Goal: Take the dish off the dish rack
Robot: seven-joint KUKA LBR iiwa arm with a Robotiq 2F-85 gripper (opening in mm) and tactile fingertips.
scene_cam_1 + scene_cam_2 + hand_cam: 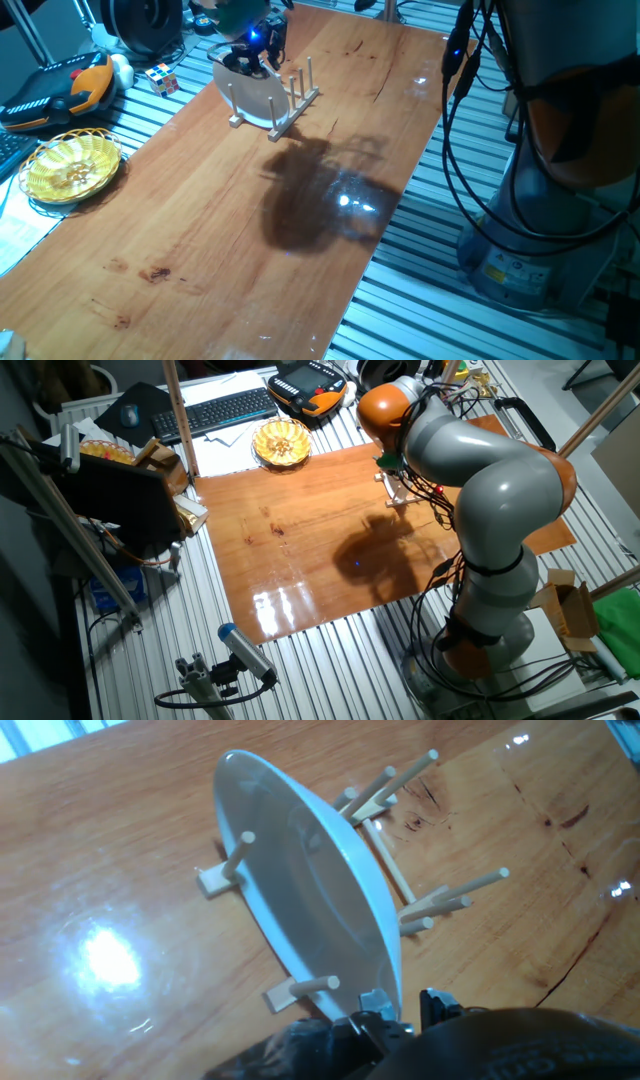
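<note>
1. Nearest the hand camera, the gripper (pixel 405 1015) sits at the lower rim of the dish (pixel 310 890). One metal fingertip lies on each side of the plate edge, with only a narrow gap between them; whether the pads are actually pressing on the rim cannot be determined.
2. Next, the dish stands on edge in the dish rack (pixel 395 870), slotted between the upright pegs. Two pegs show in front of the plate's face, and several more show behind it.
3. From one fixed view, the dish (pixel 250 95) and dish rack (pixel 295 100) sit at the far end of the table (pixel 210 250), with the gripper (pixel 250 60) directly above the plate's top edge.
4. Beyond the table's left edge in that view lie a yellow woven basket (pixel 72 165), a puzzle cube (pixel 163 78) and an orange-and-black pendant (pixel 60 88).
5. From the other fixed view, the arm (pixel 480 490) bends over the table and hides most of the rack.
</note>
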